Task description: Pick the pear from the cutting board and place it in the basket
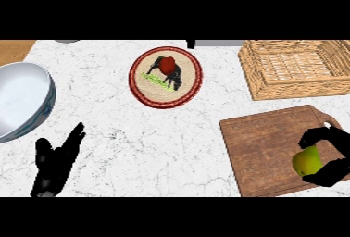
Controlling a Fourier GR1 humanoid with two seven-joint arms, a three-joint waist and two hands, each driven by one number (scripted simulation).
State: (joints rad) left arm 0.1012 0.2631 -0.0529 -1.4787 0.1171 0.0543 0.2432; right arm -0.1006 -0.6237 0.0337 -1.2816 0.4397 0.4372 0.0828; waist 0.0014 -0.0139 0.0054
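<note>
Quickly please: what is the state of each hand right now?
Left hand: open, fingers straight, holding nothing.
Right hand: closed round the pear, at the cutting board.

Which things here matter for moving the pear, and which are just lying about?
Job: pear, cutting board under it, basket, right hand curled round the pear.
Lying about: patterned plate, white bowl, left hand resting open at lower left.
</note>
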